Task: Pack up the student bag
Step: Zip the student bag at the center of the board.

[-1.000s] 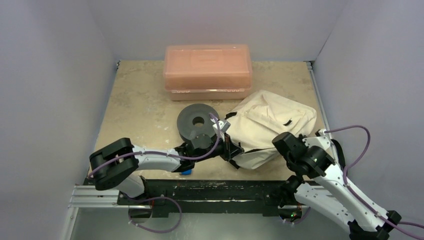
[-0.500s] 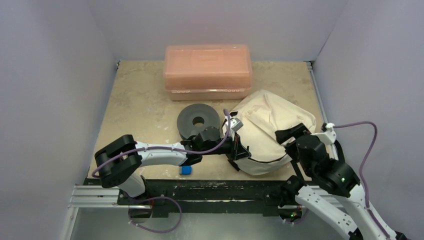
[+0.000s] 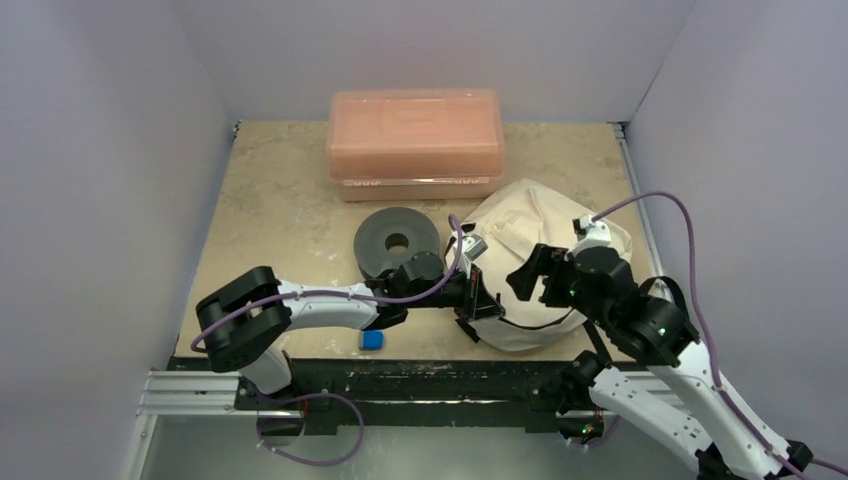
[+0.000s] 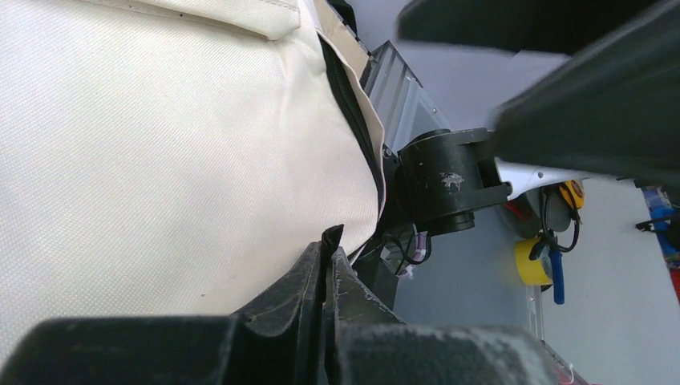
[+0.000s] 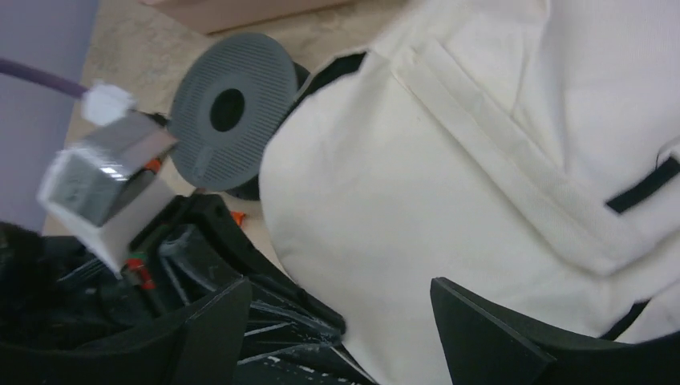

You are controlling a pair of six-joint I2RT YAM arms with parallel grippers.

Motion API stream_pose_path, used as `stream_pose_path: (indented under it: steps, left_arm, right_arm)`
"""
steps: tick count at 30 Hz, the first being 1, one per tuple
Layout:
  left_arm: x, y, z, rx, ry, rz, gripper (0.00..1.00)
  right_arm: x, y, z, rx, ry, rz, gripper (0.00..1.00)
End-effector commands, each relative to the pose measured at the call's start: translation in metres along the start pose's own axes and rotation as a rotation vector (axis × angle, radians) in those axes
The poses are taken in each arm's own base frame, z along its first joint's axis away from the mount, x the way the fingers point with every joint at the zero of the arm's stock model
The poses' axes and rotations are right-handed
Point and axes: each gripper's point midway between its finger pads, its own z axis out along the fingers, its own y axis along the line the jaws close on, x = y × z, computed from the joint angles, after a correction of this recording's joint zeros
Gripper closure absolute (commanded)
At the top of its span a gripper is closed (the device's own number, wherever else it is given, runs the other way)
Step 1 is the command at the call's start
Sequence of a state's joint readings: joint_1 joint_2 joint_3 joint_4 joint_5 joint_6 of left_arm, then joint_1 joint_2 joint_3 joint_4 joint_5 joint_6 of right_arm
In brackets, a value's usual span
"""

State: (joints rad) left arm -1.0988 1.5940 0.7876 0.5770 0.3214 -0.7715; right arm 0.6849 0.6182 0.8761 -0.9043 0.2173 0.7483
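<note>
The student bag, cream fabric with black trim, stands bunched up at the right of the table. My left gripper is at its near-left edge, shut on a thin black strip of the bag; cream fabric of the bag fills the left half of the left wrist view. My right gripper hovers over the bag's front with its jaws wide apart and nothing between them. In the right wrist view the right gripper is above the bag, with the left gripper's fingers just below-left.
A salmon-pink plastic box sits at the back. A grey disc with a centre hole lies left of the bag, also the grey disc in the right wrist view. A small blue object lies near the front edge under the left arm.
The right gripper has opened and swung up and left from the bag's right side to above it. The bag has stayed bunched. The left gripper stays shut.
</note>
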Motion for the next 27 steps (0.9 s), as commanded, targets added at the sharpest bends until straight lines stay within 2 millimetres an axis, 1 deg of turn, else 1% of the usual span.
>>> stream_pose_path:
  steps: [1, 3, 4, 5, 6, 7, 8, 9, 10, 11, 12, 13, 14, 15, 16, 18, 20, 22, 27]
  left_arm:
    - [-0.016, -0.015, -0.007, 0.044, -0.055, -0.041, 1.0]
    - [-0.018, -0.012, -0.008, 0.051, -0.07, -0.067, 1.0]
    - [-0.018, -0.01, -0.008, 0.055, -0.073, -0.082, 1.0]
    - [-0.019, -0.009, -0.008, 0.057, -0.079, -0.091, 1.0]
    - [-0.019, -0.007, -0.009, 0.055, -0.081, -0.098, 1.0]
    - [-0.019, -0.007, -0.01, 0.055, -0.083, -0.099, 1.0]
    - [-0.019, -0.006, -0.01, 0.054, -0.084, -0.1, 1.0]
    - [-0.019, -0.005, -0.011, 0.051, -0.085, -0.1, 1.0]
    - [-0.019, -0.005, -0.011, 0.049, -0.086, -0.1, 1.0]
    - [-0.019, -0.005, -0.012, 0.048, -0.088, -0.1, 1.0]
    - [-0.019, -0.004, -0.012, 0.048, -0.088, -0.102, 1.0]
    - [-0.02, -0.004, -0.011, 0.05, -0.087, -0.103, 1.0]
    - [-0.02, -0.005, -0.011, 0.052, -0.087, -0.106, 1.0]
    - [-0.02, -0.006, -0.011, 0.056, -0.087, -0.105, 1.0]
    - [-0.021, -0.006, -0.01, 0.058, -0.087, -0.106, 1.0]
    - [-0.022, -0.007, -0.009, 0.061, -0.086, -0.106, 1.0]
    - [-0.023, -0.008, -0.009, 0.063, -0.089, -0.104, 1.0]
    - [-0.026, -0.01, -0.01, 0.065, -0.097, -0.101, 1.0]
    - [-0.032, -0.012, -0.013, 0.064, -0.123, -0.087, 1.0]
  right_arm:
    - [-0.082, 0.044, -0.032, -0.168, -0.296, -0.355, 0.14]
    - [-0.101, 0.05, -0.042, -0.18, -0.381, -0.493, 0.14]
    - [-0.107, 0.054, -0.048, -0.194, -0.41, -0.536, 0.12]
    - [-0.108, 0.06, -0.053, -0.228, -0.418, -0.636, 0.08]
    - [-0.1, 0.065, -0.056, -0.28, -0.394, -0.758, 0.06]
    - [-0.087, 0.066, -0.056, -0.327, -0.352, -0.906, 0.06]
    - [-0.063, 0.06, -0.052, -0.365, -0.251, -0.928, 0.06]
    - [-0.044, 0.047, -0.047, -0.358, -0.154, -0.94, 0.06]
    - [-0.029, 0.03, -0.041, -0.316, -0.07, -0.948, 0.06]
    - [-0.023, 0.007, -0.034, -0.26, -0.014, -1.145, 0.05]
    - [-0.012, -0.014, -0.027, -0.235, 0.06, -1.33, 0.04]
    - [0.004, -0.03, -0.022, -0.231, 0.142, -1.387, 0.02]
    - [0.016, -0.042, -0.021, -0.229, 0.196, -1.416, 0.01]
    - [0.023, -0.047, -0.02, -0.245, 0.213, -1.431, 0.01]
    - [0.026, -0.044, -0.02, -0.272, 0.19, -1.44, 0.01]
    - [0.028, -0.028, -0.022, -0.364, 0.112, -1.44, 0.01]
    - [0.037, -0.01, -0.025, -0.491, 0.069, -1.459, 0.04]
    - [0.045, 0.004, -0.023, -0.583, 0.057, -1.457, 0.07]
    - [0.053, 0.01, -0.002, -0.637, 0.109, -1.509, 0.17]
